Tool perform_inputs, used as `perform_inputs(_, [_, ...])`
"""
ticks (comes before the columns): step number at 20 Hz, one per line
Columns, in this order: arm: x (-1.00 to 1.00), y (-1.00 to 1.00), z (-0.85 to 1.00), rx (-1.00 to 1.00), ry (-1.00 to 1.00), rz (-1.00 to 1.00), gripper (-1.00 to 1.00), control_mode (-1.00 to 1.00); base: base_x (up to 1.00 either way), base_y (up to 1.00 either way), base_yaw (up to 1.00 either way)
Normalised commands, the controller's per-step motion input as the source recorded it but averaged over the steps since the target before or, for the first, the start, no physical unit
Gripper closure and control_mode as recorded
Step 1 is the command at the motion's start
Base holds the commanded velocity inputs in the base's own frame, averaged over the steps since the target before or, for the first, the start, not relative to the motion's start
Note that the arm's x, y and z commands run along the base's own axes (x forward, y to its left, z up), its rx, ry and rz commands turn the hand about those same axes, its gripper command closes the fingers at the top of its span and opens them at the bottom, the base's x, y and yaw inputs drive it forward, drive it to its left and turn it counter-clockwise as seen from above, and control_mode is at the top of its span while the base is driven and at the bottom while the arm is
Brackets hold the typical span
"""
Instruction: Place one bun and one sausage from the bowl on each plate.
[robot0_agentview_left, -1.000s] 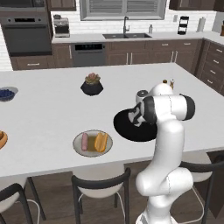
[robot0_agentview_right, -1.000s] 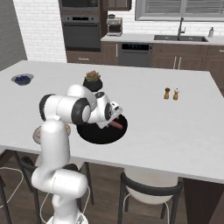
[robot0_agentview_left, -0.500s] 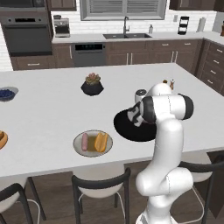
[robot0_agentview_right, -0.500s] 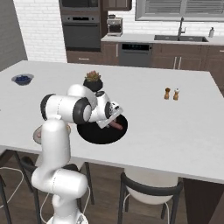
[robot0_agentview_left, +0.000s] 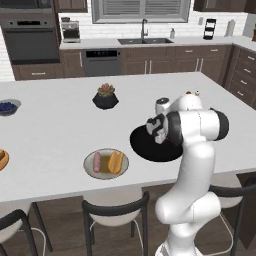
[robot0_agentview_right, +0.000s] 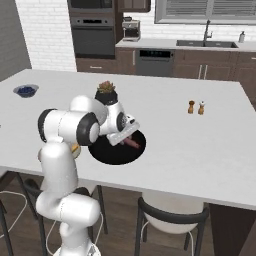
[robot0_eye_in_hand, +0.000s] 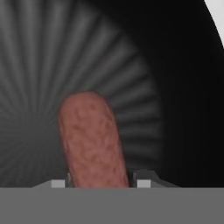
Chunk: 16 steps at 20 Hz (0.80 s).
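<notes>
A white bench fills the middle of a simulated kitchen, seen from behind the robot's left side. At the far left edge, part of an orange-tan plate shows, with something orange on it that is cut off by the frame. Further back on the left sits a small grey bowl of blue berries. Moving right, a pale grey plate near the front edge carries a sausage and a bun side by side. Behind it stands a black plant pot with a small succulent. Right of centre lies the wide black bowl, partly covered by the white arm bending over it.

From the right base camera, the end effector is down inside the black bowl, just above a reddish sausage. To the right, two brown shakers, one with a white top, stand together, well apart from the bowl.

In the hand camera, the sausage stands lengthwise between the two dark fingertips against the bowl's ribbed black floor. The fingertips sit close against its sides, so the end effector appears to be closed on the sausage, though the contact itself is mostly hidden at the bottom edge. No brand, label or writing can be read anywhere.
</notes>
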Motion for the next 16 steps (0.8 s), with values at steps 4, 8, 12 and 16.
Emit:
perform_inputs(4, [-0.99,0.0,0.5,0.0,0.0,-0.07,1.0,-1.0,0.0,0.0,0.0])
perform_inputs(8, [-0.76,0.0,0.79,0.01,0.0,-0.11,1.0,-1.0,0.0,0.0,0.0])
perform_inputs(12, [-0.51,0.0,0.86,0.07,0.01,-0.13,1.0,-1.0,0.0,0.0,0.0])
perform_inputs(16, [-0.61,-0.01,0.72,0.12,0.03,-0.22,1.0,-1.0,0.0,0.0,0.0])
